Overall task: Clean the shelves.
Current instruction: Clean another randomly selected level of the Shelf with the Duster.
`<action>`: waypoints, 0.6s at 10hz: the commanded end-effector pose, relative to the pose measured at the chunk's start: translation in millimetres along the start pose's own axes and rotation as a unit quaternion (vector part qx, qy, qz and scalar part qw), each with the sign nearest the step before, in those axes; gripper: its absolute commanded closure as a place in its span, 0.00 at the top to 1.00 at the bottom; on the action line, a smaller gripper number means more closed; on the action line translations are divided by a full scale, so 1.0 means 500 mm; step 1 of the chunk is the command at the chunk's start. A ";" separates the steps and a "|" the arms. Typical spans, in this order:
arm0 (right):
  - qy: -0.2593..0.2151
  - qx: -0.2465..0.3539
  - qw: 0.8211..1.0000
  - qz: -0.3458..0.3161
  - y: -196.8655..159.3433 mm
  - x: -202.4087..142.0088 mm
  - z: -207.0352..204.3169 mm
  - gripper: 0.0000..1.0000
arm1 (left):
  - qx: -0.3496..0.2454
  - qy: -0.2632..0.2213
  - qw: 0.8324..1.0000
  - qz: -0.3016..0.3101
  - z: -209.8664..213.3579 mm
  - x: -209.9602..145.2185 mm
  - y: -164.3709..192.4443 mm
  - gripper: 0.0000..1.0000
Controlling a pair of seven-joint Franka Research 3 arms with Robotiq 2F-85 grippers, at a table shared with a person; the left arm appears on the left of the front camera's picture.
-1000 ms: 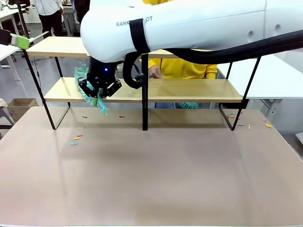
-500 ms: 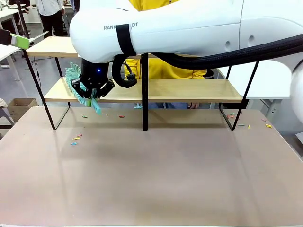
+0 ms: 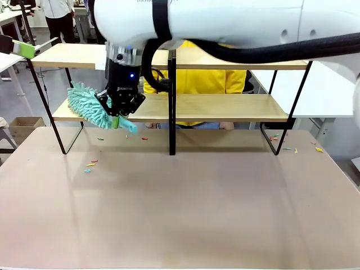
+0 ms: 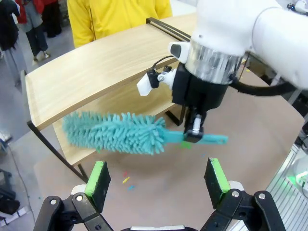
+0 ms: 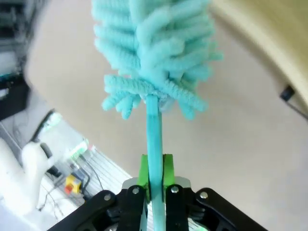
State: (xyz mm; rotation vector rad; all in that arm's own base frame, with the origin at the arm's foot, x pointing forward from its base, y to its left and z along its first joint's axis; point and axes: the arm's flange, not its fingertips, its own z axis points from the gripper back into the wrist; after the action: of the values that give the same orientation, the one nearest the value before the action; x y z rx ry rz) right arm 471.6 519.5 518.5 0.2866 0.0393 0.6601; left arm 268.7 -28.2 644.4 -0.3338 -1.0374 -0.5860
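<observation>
One duster pinched by right gripper | left gripper gaping, holding nothing | two-board shelves

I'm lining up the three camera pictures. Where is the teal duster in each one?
Front view: duster left of centre, at the lower shelf's left end.
Left wrist view: centre, head pointing left.
Right wrist view: top centre, handle running down.
Shared landmark: the right hand shut on its handle.
</observation>
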 end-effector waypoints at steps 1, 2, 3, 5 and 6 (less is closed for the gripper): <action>0.077 0.092 0.984 0.132 -0.023 -0.035 0.060 0.12 | -0.004 -0.002 1.000 -0.002 -0.001 -0.001 0.002 1.00; 0.099 0.112 0.976 0.158 -0.038 -0.056 0.071 0.12 | -0.004 -0.002 1.000 -0.002 -0.001 -0.001 0.002 1.00; 0.106 0.119 0.970 0.183 -0.055 -0.085 0.090 0.12 | -0.004 -0.002 1.000 -0.002 -0.001 -0.001 0.002 1.00; 0.066 0.176 0.958 0.215 -0.088 -0.132 0.148 0.12 | -0.004 -0.002 1.000 -0.002 -0.001 -0.001 0.002 1.00; 0.056 0.182 0.959 0.211 -0.098 -0.139 0.156 0.12 | -0.004 -0.002 1.000 -0.002 -0.001 -0.001 0.002 1.00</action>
State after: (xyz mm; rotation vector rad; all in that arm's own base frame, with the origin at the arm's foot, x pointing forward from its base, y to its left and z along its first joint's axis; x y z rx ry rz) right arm 465.4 435.9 579.6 0.5649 0.2348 1.1077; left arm 268.6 -28.2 644.4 -0.3338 -1.0377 -0.5859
